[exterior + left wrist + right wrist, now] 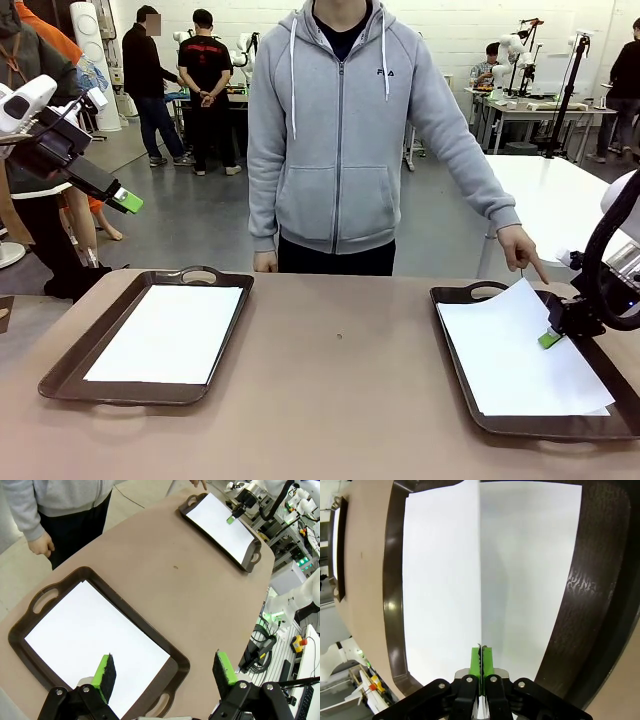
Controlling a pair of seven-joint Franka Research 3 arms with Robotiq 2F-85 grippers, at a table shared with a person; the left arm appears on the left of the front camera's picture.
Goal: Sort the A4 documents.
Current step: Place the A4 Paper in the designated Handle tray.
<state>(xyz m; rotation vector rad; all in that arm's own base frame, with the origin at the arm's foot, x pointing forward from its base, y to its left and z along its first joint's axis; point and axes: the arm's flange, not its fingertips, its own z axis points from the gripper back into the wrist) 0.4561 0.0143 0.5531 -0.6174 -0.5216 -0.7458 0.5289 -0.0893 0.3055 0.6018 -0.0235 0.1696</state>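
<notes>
Two dark brown handled trays on the bench (340,380), each with plain white A4 paper in it.

Right tray (460,296) (3 o'clock side of the front view): top sheet (510,345) is blank, thin, lifted along its right edge and skewed against the sheet under it — the far corner rides up over the tray's back rim. In the right wrist view the sheet's edge runs as a straight line from 12 o'clock down to 6 o'clock, right into the right gripper (480,661). Its green-padded fingers (475,662) are pinched on that edge, one pad each side of the paper, hardly any gap visible between them. Rest of the paper lies flat inside the tray walls at both sides.

Left tray (70,365) (9 o'clock side): white sheet (170,333) lies flat and square inside, nothing touching it.

Left gripper (167,672) is up in the air above the left tray's near end — fingers (106,671) spread wide, holding nothing. One pad sits over the paper at 7 o'clock, the other over bare bench at 5 o'clock.

Person's hand (520,250) points a finger down at the right tray's far rim.
</notes>
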